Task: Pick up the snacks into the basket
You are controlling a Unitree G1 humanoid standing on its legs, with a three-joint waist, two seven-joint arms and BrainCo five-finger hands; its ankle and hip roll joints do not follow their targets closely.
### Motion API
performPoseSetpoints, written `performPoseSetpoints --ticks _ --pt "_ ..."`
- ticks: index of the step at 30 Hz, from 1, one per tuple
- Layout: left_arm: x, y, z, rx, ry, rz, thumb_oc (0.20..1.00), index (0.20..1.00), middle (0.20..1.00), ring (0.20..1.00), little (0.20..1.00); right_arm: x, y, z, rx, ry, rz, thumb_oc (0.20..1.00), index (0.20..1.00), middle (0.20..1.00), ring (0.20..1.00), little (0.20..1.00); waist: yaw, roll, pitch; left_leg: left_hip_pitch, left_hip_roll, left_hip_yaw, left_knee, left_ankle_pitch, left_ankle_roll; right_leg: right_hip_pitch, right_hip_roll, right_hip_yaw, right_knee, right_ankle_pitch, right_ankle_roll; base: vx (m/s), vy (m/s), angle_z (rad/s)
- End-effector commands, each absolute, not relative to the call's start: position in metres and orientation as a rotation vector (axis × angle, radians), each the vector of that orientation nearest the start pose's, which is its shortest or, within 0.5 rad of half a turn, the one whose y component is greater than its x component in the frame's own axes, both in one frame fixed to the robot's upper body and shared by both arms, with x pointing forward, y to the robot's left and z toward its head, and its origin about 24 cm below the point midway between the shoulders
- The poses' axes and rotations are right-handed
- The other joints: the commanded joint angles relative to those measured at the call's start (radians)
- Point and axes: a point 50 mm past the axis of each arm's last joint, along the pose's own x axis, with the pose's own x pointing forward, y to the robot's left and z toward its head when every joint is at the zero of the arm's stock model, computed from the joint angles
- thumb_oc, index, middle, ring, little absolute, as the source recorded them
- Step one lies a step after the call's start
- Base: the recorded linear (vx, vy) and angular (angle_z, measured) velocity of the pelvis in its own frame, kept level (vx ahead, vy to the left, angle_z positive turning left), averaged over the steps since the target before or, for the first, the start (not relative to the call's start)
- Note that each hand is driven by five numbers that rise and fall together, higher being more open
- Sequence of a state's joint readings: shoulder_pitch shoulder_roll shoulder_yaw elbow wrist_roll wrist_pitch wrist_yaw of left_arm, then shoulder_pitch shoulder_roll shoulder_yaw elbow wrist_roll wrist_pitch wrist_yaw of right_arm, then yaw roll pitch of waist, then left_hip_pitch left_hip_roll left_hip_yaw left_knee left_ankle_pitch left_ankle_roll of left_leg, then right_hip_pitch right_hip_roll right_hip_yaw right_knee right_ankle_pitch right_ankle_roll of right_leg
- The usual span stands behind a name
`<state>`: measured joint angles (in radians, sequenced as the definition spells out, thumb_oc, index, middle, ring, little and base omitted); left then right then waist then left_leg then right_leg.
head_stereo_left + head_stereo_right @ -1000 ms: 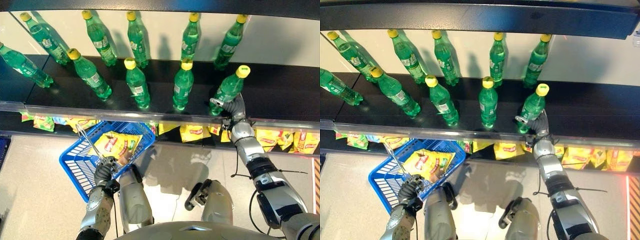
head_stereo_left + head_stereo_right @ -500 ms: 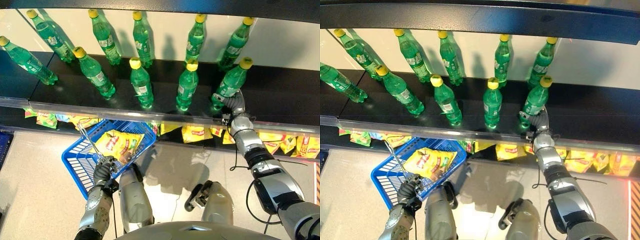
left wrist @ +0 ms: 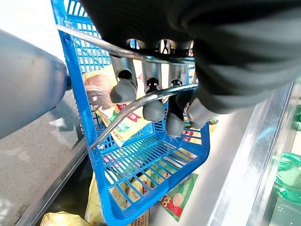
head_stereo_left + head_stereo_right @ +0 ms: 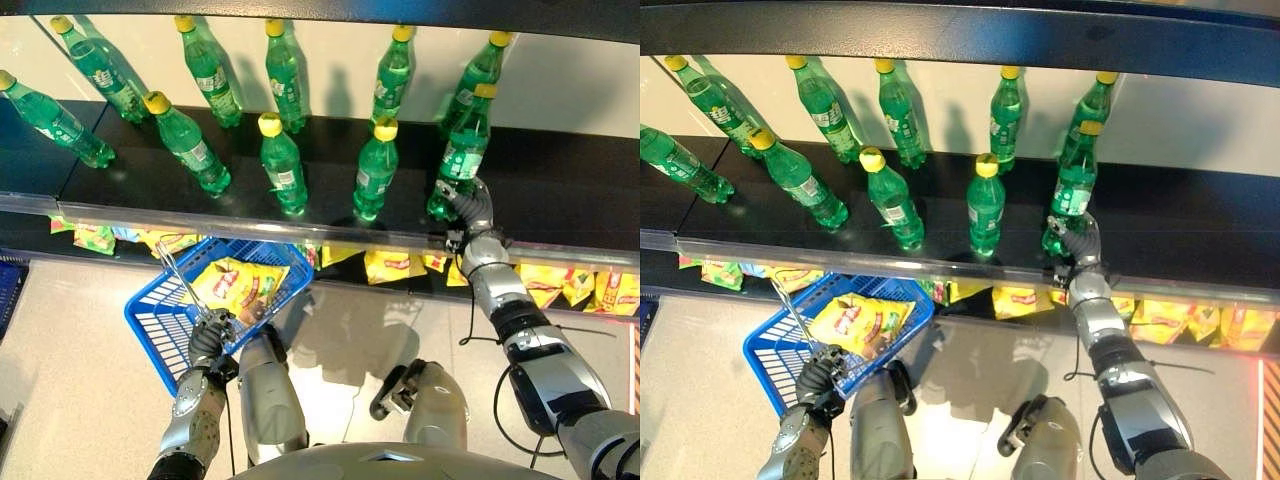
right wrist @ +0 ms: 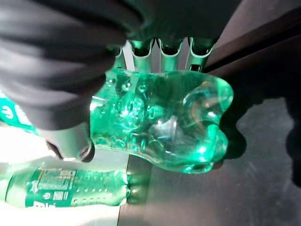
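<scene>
- The right hand (image 4: 470,205) is up at the front edge of the dark shelf (image 4: 560,190). Its fingers and thumb are curled round the bottom part of a green bottle (image 4: 460,155) with a yellow cap.
- In the right wrist view, that bottle's bumpy base (image 5: 160,125) sits between the fingers and the thumb, touching the shelf.
- More green bottles (image 4: 280,165) stand in two rows along the shelf.
- The left hand (image 4: 205,345) is low down. Its fingers are curled tight round the metal handle (image 3: 141,101) of the blue basket (image 4: 160,325).
- A yellow snack bag (image 4: 235,285) lies inside the basket.
- More yellow snack bags (image 4: 385,265) lie on the lower shelf, under the front edge of the bottle shelf.
</scene>
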<state>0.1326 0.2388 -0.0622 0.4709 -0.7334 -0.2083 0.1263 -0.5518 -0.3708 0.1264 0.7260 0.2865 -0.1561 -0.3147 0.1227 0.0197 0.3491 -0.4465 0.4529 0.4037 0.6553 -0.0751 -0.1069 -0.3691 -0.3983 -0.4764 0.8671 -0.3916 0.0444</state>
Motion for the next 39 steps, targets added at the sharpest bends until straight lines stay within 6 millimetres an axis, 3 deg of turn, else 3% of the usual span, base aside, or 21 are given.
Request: performPoseSetpoints --ticks 1,5,15,26,32,39 --pt "0.200 0.229 -0.034 -0.400 0.195 0.326 0.200 0.200 0.200 0.200 0.200 0.343 -0.249 0.098 -0.106 -0.173 -0.412 0.200 0.200 0.200 0.200 0.200 -0.001 0.011 -0.020 0.027 0.019 0.000 0.126 -0.114 0.012 0.050 -0.013 -0.004 -0.104 0.130 0.082 0.00 0.000 0.00" --pt "0.201 0.231 -0.033 -0.397 0.186 0.333 0.200 0.200 0.200 0.200 0.200 0.332 -0.252 0.104 -0.113 -0.235 -0.435 0.200 0.200 0.200 0.200 0.200 -0.008 0.010 -0.026 0.035 0.019 0.003 0.124 -0.116 0.012 0.055 -0.013 -0.004 -0.106 0.128 0.084 0.00 0.000 0.00" --pt "0.203 0.234 -0.031 -0.395 0.154 0.371 0.200 0.200 0.200 0.200 0.200 0.281 -0.257 0.138 -0.206 -0.543 -0.524 0.200 0.200 0.200 0.200 0.200 -0.053 -0.001 -0.034 0.040 0.023 0.001 0.122 -0.119 0.012 0.049 -0.009 0.002 -0.104 0.125 0.093 0.00 0.000 0.00" --pt "0.200 0.234 -0.029 -0.401 0.138 0.386 0.200 0.200 0.200 0.200 0.200 0.259 -0.242 0.151 -0.182 -0.661 -0.438 0.200 0.200 0.200 0.200 0.200 -0.076 -0.015 -0.029 0.038 0.032 0.006 0.125 -0.117 0.014 0.037 -0.005 0.016 -0.100 0.127 0.092 0.00 0.000 0.00" --pt "0.199 0.235 -0.027 -0.417 0.127 0.384 0.200 0.200 0.200 0.200 0.200 0.254 -0.226 0.149 -0.193 -0.647 -0.262 0.200 0.200 0.200 0.200 0.200 -0.078 -0.024 -0.027 0.041 0.032 0.011 0.114 -0.107 0.012 0.038 -0.002 0.019 -0.109 0.138 0.092 0.00 0.000 0.00" --pt "0.200 0.239 -0.023 -0.408 0.097 0.361 0.200 0.200 0.200 0.200 0.200 0.246 -0.210 0.146 -0.336 -0.622 -0.042 0.200 0.200 0.200 0.200 0.200 -0.071 -0.037 -0.019 0.047 0.031 0.007 0.103 -0.099 0.010 0.055 -0.004 0.009 -0.114 0.139 0.092 0.00 -0.002 0.00"
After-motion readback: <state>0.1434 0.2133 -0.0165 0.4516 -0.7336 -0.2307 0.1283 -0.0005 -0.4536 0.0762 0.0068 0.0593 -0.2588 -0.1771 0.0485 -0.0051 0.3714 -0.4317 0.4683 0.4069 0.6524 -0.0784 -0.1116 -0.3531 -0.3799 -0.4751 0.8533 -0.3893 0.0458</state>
